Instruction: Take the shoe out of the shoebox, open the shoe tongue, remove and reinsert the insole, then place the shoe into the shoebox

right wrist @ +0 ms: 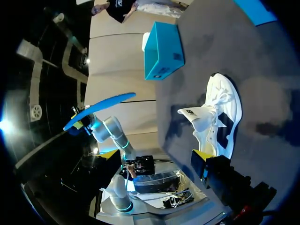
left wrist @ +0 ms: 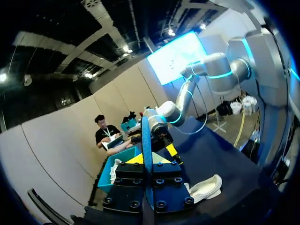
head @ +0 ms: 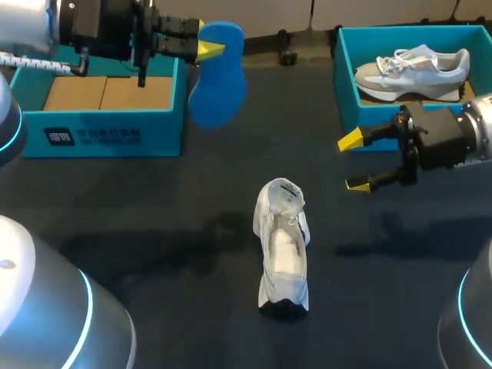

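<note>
The left gripper [left wrist: 148, 158] was clamped on the blue insole [head: 217, 84]. Its two yellow-tipped fingers pressed the insole's flat faces from both sides with only the insole's thickness between them. In the left wrist view the insole stood edge-on between the fingers and rose ahead of them. In the head view the held insole hung in the air just beside the right side of the left shoebox [head: 100, 123], whose floor showed brown cardboard.

The right gripper [head: 354, 161] stood wide open, its yellow tips well apart, with nothing between them and nothing touching them. It hovered above the dark table [head: 154, 215], just in front of the right shoebox [head: 344, 69], in which a grey shoe [head: 411, 68] lay on its side.

The white shoe [head: 283, 250] rested on the table between the two arms, apart from both grippers and outside both boxes. Its sole was down and its opening was up and spread wide, so the pale inside showed. In the right wrist view its tongue was pulled out and away from the laces.
</note>
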### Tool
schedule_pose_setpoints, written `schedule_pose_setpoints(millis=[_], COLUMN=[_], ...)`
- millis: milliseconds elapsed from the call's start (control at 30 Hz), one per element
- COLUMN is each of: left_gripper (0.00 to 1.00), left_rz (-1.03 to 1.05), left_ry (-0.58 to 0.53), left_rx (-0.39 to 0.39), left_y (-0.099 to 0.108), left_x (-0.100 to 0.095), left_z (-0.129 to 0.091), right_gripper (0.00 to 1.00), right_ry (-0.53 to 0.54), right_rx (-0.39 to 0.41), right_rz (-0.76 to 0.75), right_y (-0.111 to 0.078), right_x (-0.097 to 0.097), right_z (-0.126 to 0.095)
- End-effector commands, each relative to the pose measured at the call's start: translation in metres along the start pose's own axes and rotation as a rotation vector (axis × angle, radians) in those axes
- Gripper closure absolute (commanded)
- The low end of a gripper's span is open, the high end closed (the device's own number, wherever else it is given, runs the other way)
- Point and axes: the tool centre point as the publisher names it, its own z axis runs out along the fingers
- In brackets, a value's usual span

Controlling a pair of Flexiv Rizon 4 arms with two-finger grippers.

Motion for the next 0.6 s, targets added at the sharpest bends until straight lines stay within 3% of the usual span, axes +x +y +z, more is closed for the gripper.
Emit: schedule_pose_setpoints(millis=[33, 267, 433, 600], left_gripper=[1.00, 1.00, 1.00, 1.00], left_rz=[-0.204, -0.523, -0.543, -0.568], left_ry=[0.031, 0.060, 0.047, 0.038], left_rx=[0.039, 0.066, 0.056, 0.020], left_y=[0.002, 0.000, 0.001, 0.015], left_x=[-0.011, -0.007, -0.004, -0.004], left_z=[0.006, 0.012, 0.014, 0.017], right_gripper=[0.00, 0.00, 0.00, 0.00], right_ry=[-0.002, -0.002, -0.002, -0.002], right_rx=[-0.002, -0.002, -0.002, -0.002], right_rz=[0.001, 0.001, 0.001, 0.001], right_y=[0.000, 0.000, 0.000, 0.000], right_x=[0.000, 0.000, 0.000, 0.000], right_z=[0.001, 0.001, 0.001, 0.001])
